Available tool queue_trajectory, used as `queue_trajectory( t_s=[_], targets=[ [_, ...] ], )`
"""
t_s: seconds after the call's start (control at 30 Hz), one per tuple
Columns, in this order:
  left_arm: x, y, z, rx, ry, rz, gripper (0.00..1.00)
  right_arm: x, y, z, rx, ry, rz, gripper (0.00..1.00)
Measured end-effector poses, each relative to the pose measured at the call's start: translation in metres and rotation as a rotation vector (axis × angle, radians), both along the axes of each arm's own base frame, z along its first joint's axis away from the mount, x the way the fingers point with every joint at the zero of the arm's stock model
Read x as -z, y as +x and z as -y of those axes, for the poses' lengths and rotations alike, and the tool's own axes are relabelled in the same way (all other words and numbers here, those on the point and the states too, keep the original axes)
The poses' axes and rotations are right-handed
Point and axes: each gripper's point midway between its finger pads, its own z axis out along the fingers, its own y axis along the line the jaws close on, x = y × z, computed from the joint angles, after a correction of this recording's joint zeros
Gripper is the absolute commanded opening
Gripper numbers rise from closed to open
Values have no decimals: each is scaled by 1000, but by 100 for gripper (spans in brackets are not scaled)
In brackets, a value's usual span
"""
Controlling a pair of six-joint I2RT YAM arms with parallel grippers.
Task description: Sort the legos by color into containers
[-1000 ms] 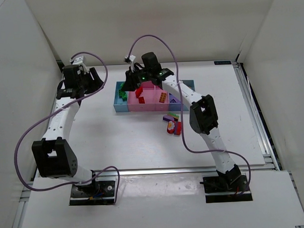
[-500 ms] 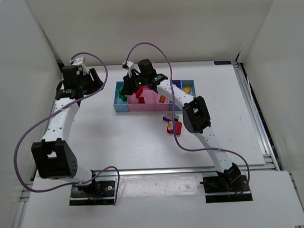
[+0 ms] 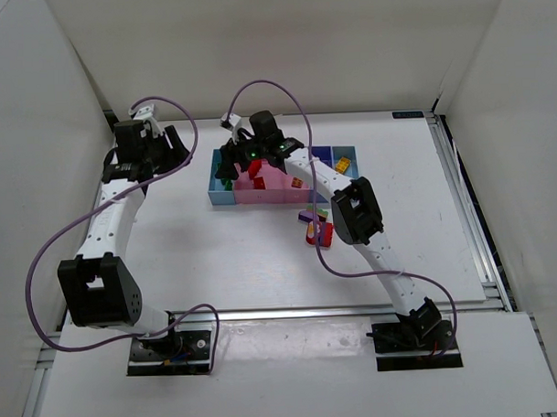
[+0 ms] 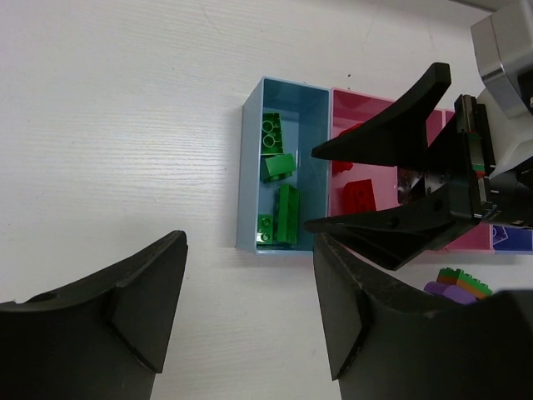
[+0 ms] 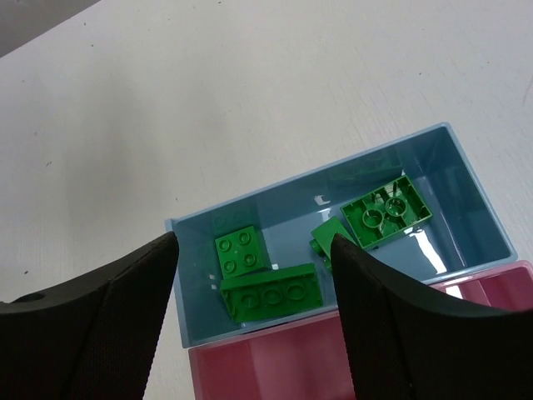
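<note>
The left gripper (image 3: 173, 146) hangs over bare bench (image 3: 170, 240) just left of the row of containers (image 3: 260, 194). Its jaws are spread wide, with nothing between them and nothing touching them; its wrist view looks down past both fingers (image 4: 117, 308) at the white surface and the near end of the row.

The leftmost container is a light blue bin (image 5: 466, 223). The green legos (image 5: 271, 296) lie in it: a square one flat, a long one beside it, a small one tilted, and a larger one turned underside up toward the far end.

The right gripper (image 4: 312, 190) is poised over this bin, jaws parted and holding nothing, its fingertips above the bin's inner edge where it meets the pink bin (image 4: 350, 104). I cannot tell whether the tips touch the rim. In the overhead view the right arm lies across the row, hiding part of the middle bins.

Red legos (image 4: 360, 196) rest in the pink bin next door. Further right, a yellow lego (image 3: 344, 160) sits in the rightmost light blue bin (image 3: 324, 154).

On the bench in front of the row, apart from it, a small loose cluster of legos (image 3: 318, 225) waits unsorted: purple, red, and a piece of green and orange, close beside the right arm's forearm.
</note>
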Motion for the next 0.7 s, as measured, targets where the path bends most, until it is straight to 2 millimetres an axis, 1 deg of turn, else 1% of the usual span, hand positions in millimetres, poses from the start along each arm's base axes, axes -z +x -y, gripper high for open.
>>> queue_trajectory(
  t_s=[0.23,0.33,0.37,0.43,0.47,0.53,0.63,0.7],
  targets=[
    [10,-3,3,15,-10,-16,73,-1,2,0,0,5,12,80],
    [14,-4,5,23,-17,-18,72,1,0,7,7,-5,0,86],
    [16,-4,6,27,-22,-21,72,1,-1,12,12,-12,-10,91],
    [19,-5,8,36,-30,-22,72,-4,1,24,29,-20,-21,95],
    [20,-5,10,40,-35,-24,73,-8,3,32,41,-22,-22,98],
    [21,-5,13,53,-39,-20,72,-25,6,52,75,-21,-14,99],
    [21,-5,20,76,-45,-8,72,-60,8,85,132,5,35,99],
    [20,-5,25,96,-54,0,72,-89,9,107,174,39,92,99]
  ],
)
